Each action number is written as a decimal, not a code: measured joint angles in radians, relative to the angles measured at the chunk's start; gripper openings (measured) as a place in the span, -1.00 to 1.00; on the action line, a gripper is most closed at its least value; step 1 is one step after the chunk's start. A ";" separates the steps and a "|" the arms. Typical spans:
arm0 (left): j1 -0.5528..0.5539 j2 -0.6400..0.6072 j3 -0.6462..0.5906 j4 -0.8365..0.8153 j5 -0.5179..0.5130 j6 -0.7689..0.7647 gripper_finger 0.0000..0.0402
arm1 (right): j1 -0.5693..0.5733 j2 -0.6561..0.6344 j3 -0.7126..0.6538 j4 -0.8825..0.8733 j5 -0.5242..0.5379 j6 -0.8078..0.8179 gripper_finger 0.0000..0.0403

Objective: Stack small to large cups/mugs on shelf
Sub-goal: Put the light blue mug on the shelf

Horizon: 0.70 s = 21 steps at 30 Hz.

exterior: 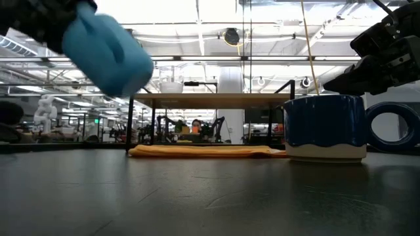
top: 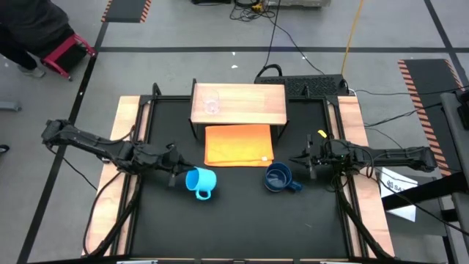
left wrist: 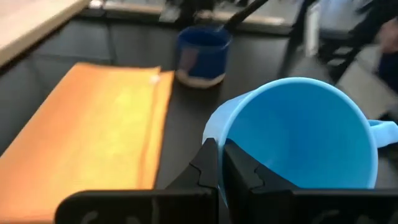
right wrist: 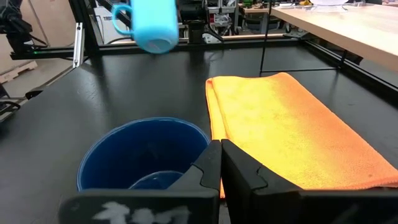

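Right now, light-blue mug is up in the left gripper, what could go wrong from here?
1. The left gripper pinches only the rim of the light-blue mug, which hangs tilted above the table; it could swing or slip.
2. The tiny glass cup already stands on the shelf; being clear, it is easily knocked when the mug comes down.
3. The right gripper, shut, sits right at the dark-blue mug; a nudge could shove it toward the orange cloth.

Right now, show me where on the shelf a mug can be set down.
The shelf is bare to the right of the glass cup, out to the far edge. The cup's own end is taken. In front, the orange cloth lies against the shelf. The left end effector holds the light-blue mug aloft; the dark-blue mug stands on the table.
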 joint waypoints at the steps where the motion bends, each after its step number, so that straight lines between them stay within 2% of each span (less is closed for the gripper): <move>1: -0.002 0.000 -0.005 0.003 -0.019 0.009 -0.98 | 0.000 0.000 0.000 0.000 0.000 0.001 -1.00; 8: -0.009 -0.108 -0.010 -0.012 -0.096 0.048 -0.98 | 0.000 0.000 0.000 0.000 0.000 0.002 -1.00; 16: -0.037 -0.269 -0.010 -0.162 -0.292 0.004 -0.98 | 0.000 0.000 0.000 0.000 0.000 0.009 -1.00; 21: -0.065 -0.289 -0.076 0.019 -0.298 0.031 -0.98 | 0.000 0.000 0.000 0.000 0.000 0.005 -1.00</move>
